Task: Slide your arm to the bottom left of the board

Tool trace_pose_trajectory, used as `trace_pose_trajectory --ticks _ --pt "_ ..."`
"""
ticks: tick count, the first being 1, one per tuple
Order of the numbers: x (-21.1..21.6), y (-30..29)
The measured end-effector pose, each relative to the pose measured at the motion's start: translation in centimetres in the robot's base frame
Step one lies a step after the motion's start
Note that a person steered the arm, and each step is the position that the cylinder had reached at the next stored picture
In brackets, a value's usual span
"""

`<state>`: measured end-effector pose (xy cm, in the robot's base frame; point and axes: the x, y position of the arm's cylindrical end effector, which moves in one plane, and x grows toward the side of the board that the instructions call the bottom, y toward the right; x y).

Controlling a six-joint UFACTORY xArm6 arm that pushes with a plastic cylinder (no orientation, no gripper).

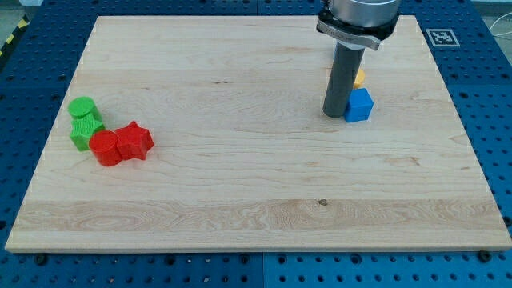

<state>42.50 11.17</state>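
Observation:
My tip point(333, 114) rests on the wooden board point(240, 184) in the upper right part of the view. It stands just left of a blue cube point(359, 105), touching or nearly touching it. A yellow block point(360, 78) peeks out behind the rod, above the blue cube; its shape is mostly hidden. At the view's left a green cylinder point(82, 108) sits above a green block point(85, 132). A red cylinder point(105, 149) and a red star-shaped block point(134, 142) lie next to them, all bunched together.
The board lies on a blue perforated table point(496, 104). A white marker tag point(441, 37) sits off the board's top right corner.

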Motion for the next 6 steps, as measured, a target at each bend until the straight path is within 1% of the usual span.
trace_pose_trajectory --ticks 1,2,3,4,5,6 --pt "1.6 -1.8" --pt "4.9 -5.6" --pt "10.1 -9.7" --pt "15.0 -15.4" --pt "16.6 -25.0" --pt "16.4 -35.7"
